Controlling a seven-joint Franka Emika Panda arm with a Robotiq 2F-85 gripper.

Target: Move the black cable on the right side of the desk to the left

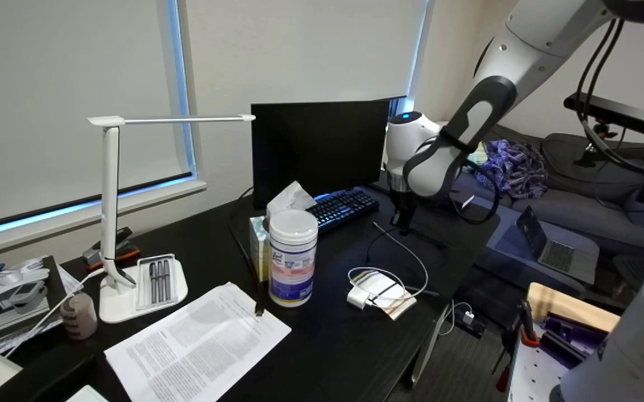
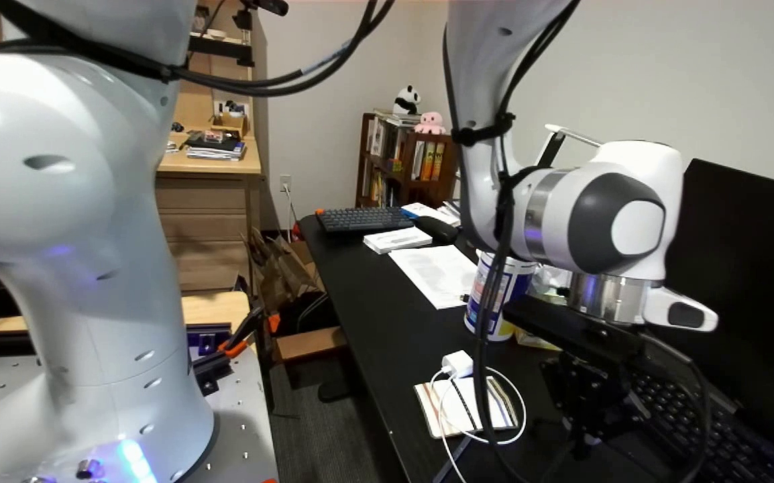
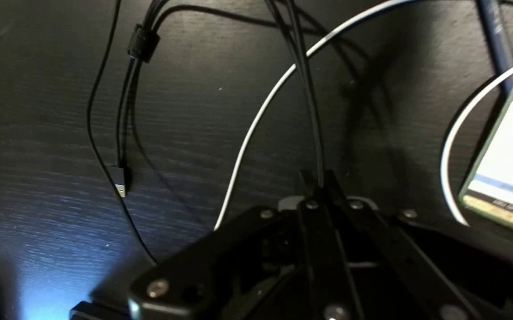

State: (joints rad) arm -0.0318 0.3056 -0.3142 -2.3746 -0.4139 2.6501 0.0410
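Observation:
The black cable (image 3: pixel 313 111) is thin and looped. In the wrist view one strand of it runs down between the fingertips of my gripper (image 3: pixel 320 180), which are closed on it. The strand seems raised, with a shadow beside it on the desk (image 3: pixel 52 111). Other parts of the cable, with a black clip and a USB plug, show at the upper left. In an exterior view my gripper (image 1: pixel 403 228) points down just over the right part of the glossy black desk (image 1: pixel 333 346). In an exterior view the gripper (image 2: pixel 581 446) is partly hidden among dark parts.
A white charger (image 1: pixel 358 297) with a white cable (image 1: pixel 423 268) lies on a notebook (image 2: pixel 451 409) near the gripper. A wipes canister (image 1: pixel 293 259), a tissue box (image 1: pixel 259 248), a keyboard (image 1: pixel 347 207) and a monitor (image 1: pixel 319 151) stand farther left. Papers (image 1: pixel 199 346) and a lamp (image 1: pixel 111 201) lie beyond.

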